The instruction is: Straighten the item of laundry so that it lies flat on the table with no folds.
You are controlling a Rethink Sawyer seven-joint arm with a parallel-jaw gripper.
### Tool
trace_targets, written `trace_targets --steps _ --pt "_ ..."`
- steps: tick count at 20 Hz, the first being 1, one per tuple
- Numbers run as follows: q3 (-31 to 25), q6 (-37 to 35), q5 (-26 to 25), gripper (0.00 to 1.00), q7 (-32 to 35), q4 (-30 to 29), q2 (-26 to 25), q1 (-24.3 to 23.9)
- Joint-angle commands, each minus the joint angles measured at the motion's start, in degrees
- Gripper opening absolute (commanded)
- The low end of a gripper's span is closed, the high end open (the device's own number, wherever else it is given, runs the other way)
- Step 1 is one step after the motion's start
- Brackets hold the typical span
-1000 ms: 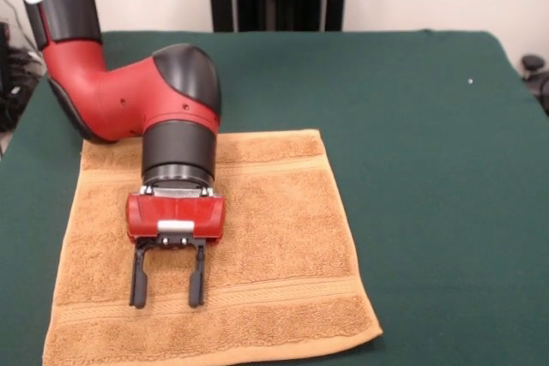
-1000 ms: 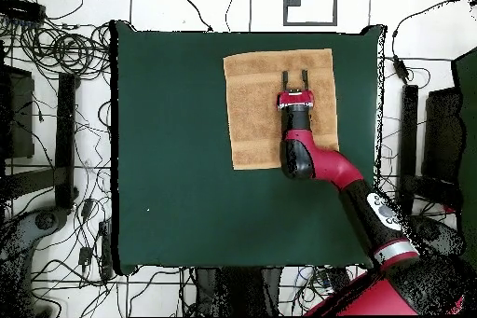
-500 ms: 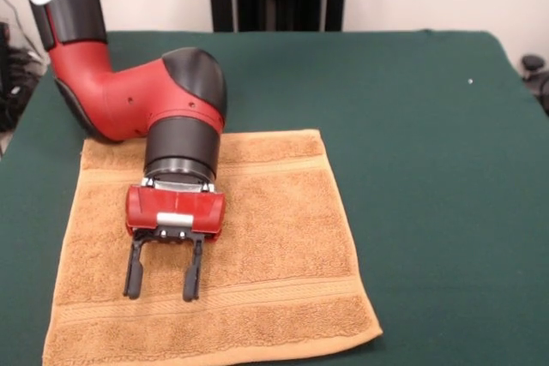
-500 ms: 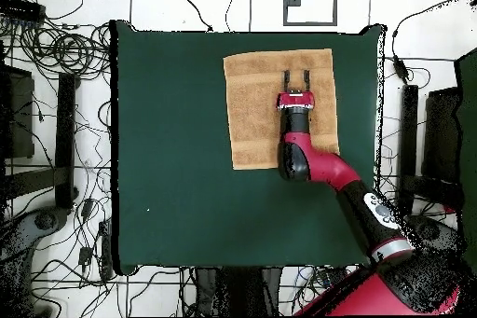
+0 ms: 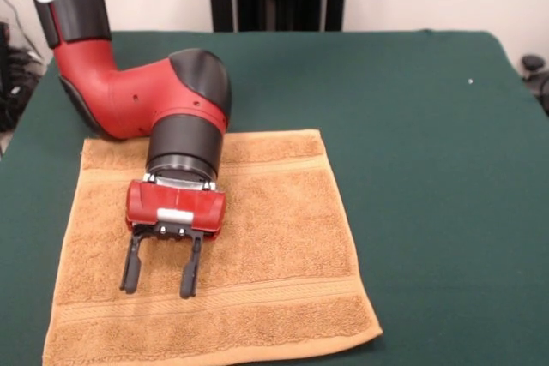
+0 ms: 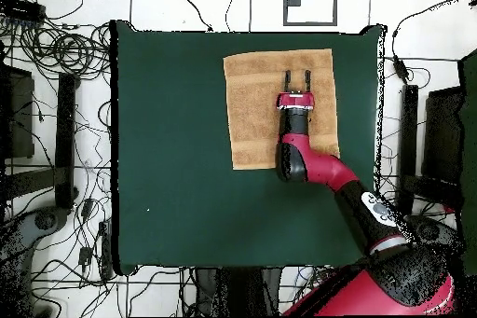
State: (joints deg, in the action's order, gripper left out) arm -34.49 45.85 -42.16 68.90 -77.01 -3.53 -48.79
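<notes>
The item of laundry, an orange-tan towel (image 5: pixel 274 237) (image 6: pixel 252 109), lies spread flat on the green table (image 5: pixel 429 169) (image 6: pixel 168 146), with ribbed bands near its near and far edges in the front view. My gripper (image 5: pixel 156 273) (image 6: pixel 297 78) hangs over the towel's left half in the front view. It is open, with nothing between its two black fingers (image 5: pixel 130 265). The red and black arm covers part of the towel's far left corner.
Cables and stands surround the table on the floor (image 6: pixel 56 72) in the overhead view. A small white speck (image 5: pixel 470 81) lies on the cloth at the far right in the front view.
The gripper has drifted slightly toward the picture's left and tilted a little, its tips lifting off the lower band. The towel has not moved.
</notes>
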Motion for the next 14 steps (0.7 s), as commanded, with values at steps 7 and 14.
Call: trace_targets --steps 7,14 --pt "13.87 11.75 13.72 1.00 -1.03 0.05 -1.38 10.67" --pt "18.40 13.70 16.98 1.00 1.26 0.22 -0.46 14.40"
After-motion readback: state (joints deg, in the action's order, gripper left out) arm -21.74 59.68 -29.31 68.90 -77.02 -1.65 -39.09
